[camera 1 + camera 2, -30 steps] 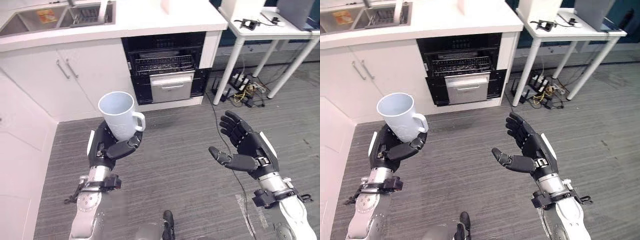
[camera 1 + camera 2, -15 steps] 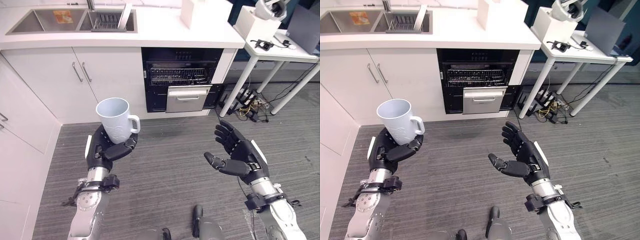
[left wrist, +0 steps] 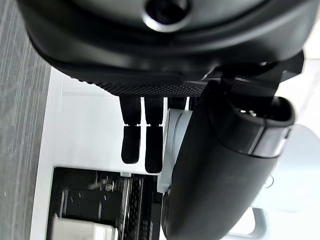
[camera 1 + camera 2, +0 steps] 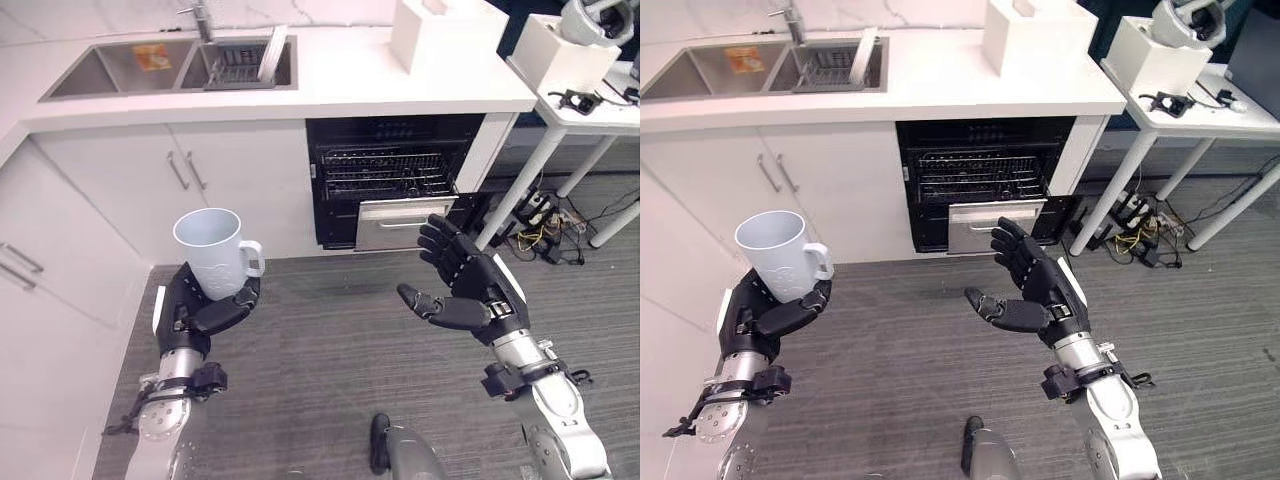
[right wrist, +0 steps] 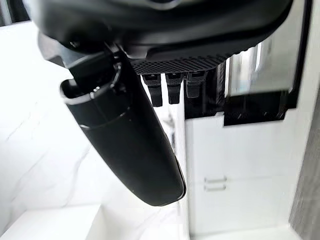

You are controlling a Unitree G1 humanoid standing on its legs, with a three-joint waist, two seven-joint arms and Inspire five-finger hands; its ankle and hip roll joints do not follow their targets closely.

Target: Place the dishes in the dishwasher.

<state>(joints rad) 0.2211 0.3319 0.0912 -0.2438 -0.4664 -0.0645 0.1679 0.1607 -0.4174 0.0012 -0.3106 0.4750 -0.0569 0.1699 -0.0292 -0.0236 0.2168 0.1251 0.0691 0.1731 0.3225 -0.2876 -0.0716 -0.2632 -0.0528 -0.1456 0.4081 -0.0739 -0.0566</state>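
While the left hand (image 4: 195, 305) stood over the grey floor (image 4: 330, 330) in the left eye view, its fingers and thumb were curled round the lower part of a white mug (image 4: 212, 252), which sat upright with its handle turned toward the robot's right. The right hand (image 4: 462, 288) hung apart from it, palm turned inward, fingers spread and relaxed, grasping nothing. Ahead of both, the dishwasher (image 4: 390, 180) stood open under the white counter (image 4: 340, 85), its wire rack (image 4: 385, 172) showing above a steel drawer front. A sink (image 4: 170, 65) lay in the counter to the left, and a white box (image 4: 440, 35) stood on it to the right.

From the right eye view, the same mug (image 4: 778, 254) rested in the left hand (image 4: 765, 310), well short of the dishwasher (image 4: 980, 180); a white side table (image 4: 1200, 85) stood at the right.

Seen from the left wrist view, the thumb (image 3: 220, 170) pressed against the mug's (image 3: 292, 170) pale wall, with the dark rack beyond.

Looking along the right wrist, the fingers (image 5: 172, 85) reached out straight toward white cabinet doors (image 5: 235, 170).
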